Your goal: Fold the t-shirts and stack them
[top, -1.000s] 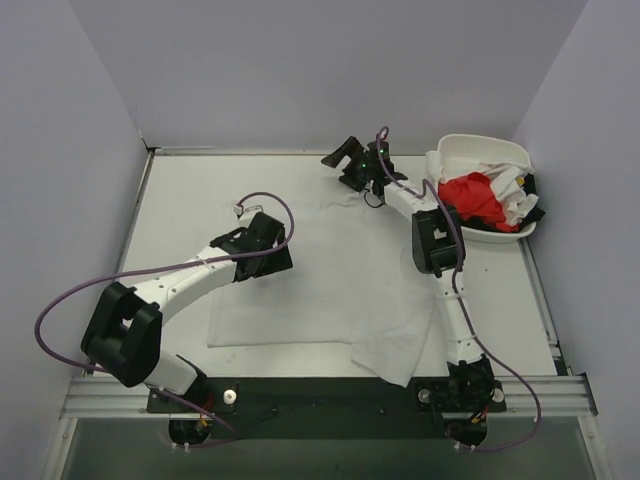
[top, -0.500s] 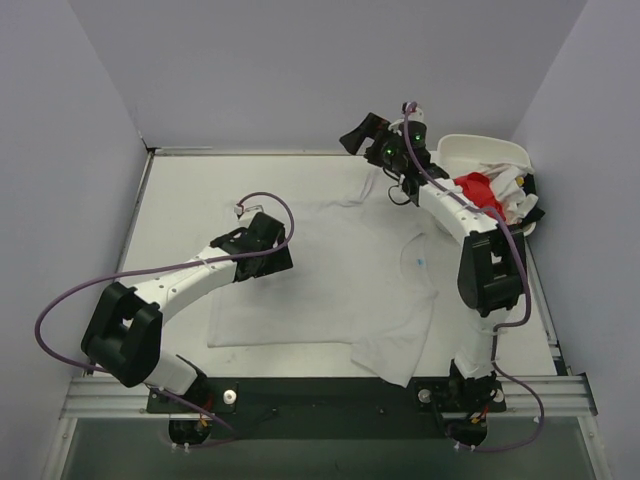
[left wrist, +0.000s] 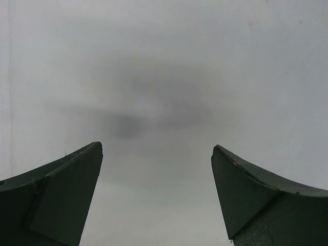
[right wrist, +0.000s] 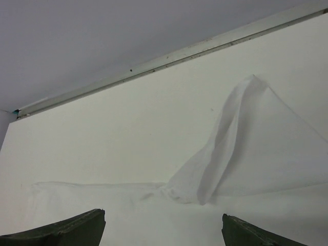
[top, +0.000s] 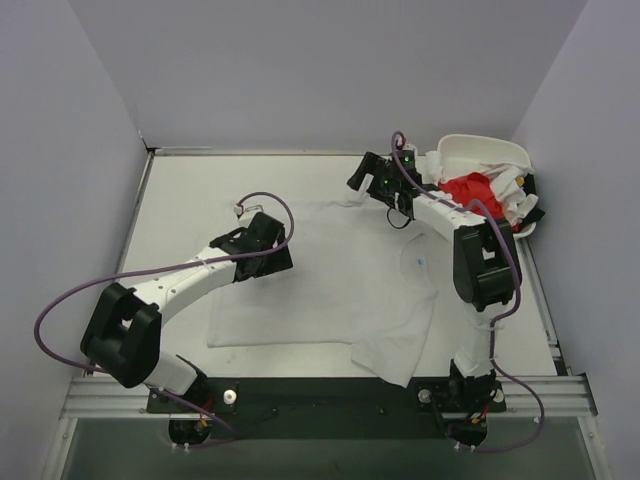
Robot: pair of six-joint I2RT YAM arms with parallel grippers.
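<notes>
A plain white t-shirt lies spread flat in the middle of the table, its small blue neck label showing on the right side. My left gripper hovers open close over the shirt's left part; in the left wrist view the gripper has only white cloth below it. My right gripper stands open at the shirt's far edge, and in the right wrist view the gripper faces a sleeve that bunches upward. A bright red t-shirt lies among white ones in the tub.
The white rounded tub sits at the far right corner against the wall. A metal rail borders the table's far edge. Purple cables loop off both arms. One corner of the shirt hangs toward the near edge.
My right arm swung its elbow rightward, uncovering the neck label; its gripper rose near the back wall, then came partway down over the shirt's far edge. The left arm stayed still.
</notes>
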